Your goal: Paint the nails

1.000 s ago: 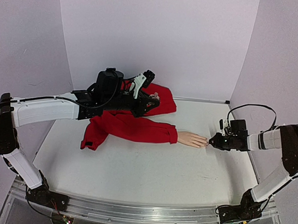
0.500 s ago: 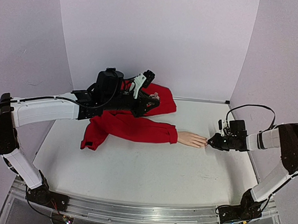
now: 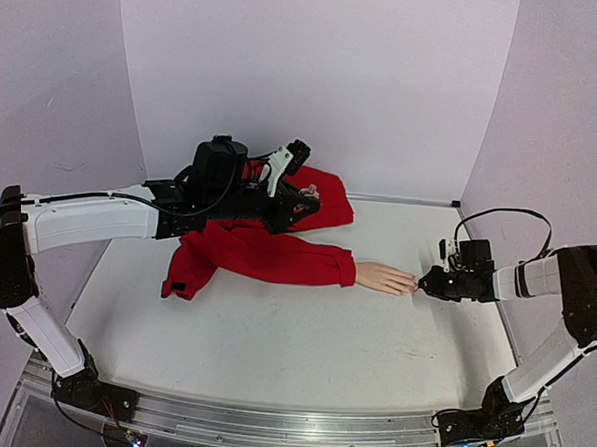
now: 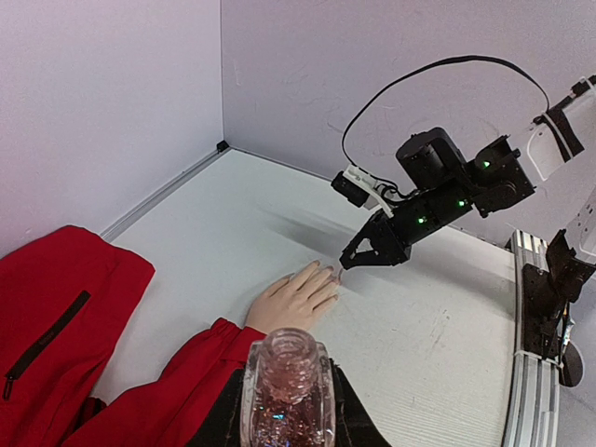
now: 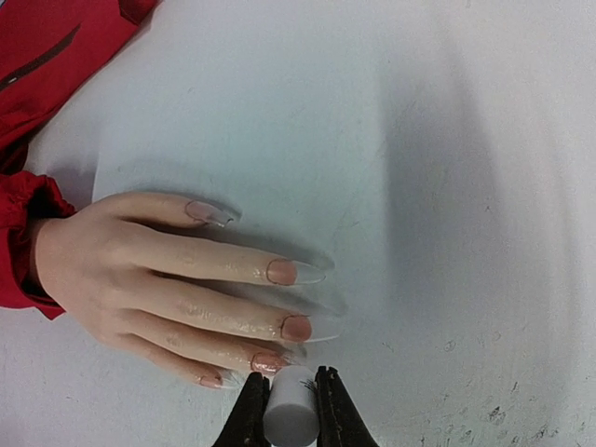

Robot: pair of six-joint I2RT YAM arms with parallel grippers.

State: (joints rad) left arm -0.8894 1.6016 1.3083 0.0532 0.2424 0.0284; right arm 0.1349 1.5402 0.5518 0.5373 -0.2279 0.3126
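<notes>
Right claw [image 5: 289, 380], white cap [image 5: 290, 410] edge-cropped

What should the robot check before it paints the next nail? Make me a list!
1. Right end effector shut on the white cap: ok.
2. Brush tip touching a nail: cannot tell, it is hidden under the cap.
3. Mannequin hand flat on the table, nails facing up: ok.
4. Red sleeve stops at the wrist, clear of the fingers: ok.
5. Left end effector shut on the glitter bottle, upright with its top open: ok.
6. Which nails have enough polish: cannot tell.
</notes>
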